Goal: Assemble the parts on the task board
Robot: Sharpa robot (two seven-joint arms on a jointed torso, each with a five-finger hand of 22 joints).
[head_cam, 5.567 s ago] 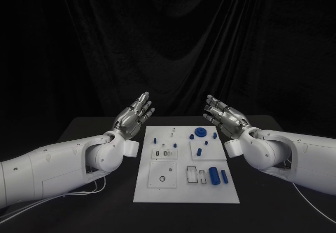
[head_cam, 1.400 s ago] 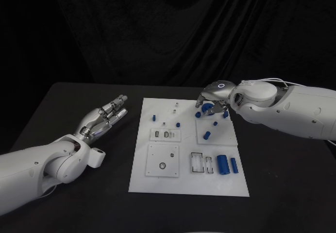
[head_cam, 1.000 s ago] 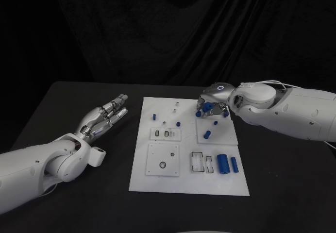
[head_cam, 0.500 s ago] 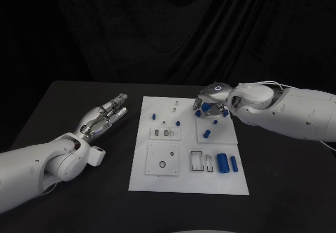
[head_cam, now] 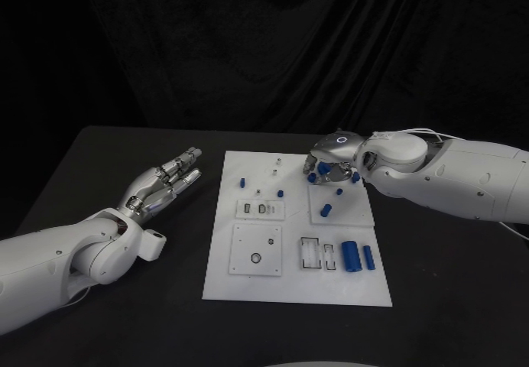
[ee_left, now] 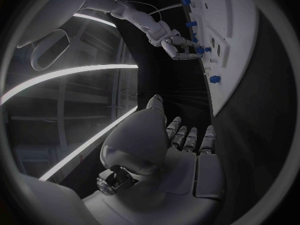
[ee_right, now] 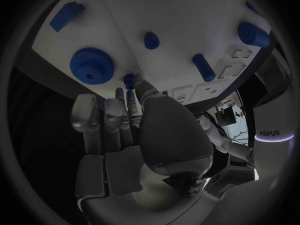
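Observation:
The white task board (head_cam: 292, 290) lies mid-table with blue parts on it. My right hand (head_cam: 332, 164) is down over the board's far right corner, fingers curled. In the right wrist view the thumb and a fingertip (ee_right: 122, 94) close around a small blue peg (ee_right: 129, 79) standing on the board (ee_right: 187, 15). A blue gear (ee_right: 92, 65) lies just beside that hand. My left hand (head_cam: 165, 183) hovers open, fingers straight, off the board's left side. The left wrist view shows the right hand (ee_left: 177, 45) touching the board (ee_left: 240, 45).
A thick blue cylinder (head_cam: 351, 258) and a slim one (head_cam: 368, 260) lie at the near right beside a rectangular slot (head_cam: 309, 254). Short pegs (head_cam: 326, 212) (head_cam: 242, 183) stand mid-board. A blue block (ee_right: 67, 14) lies past the gear. Black table surrounds the board.
Over the last second the right hand has settled lower and slightly left onto the far right corner, its fingers drawing in around the small peg. The left hand came down earlier and has since stayed still.

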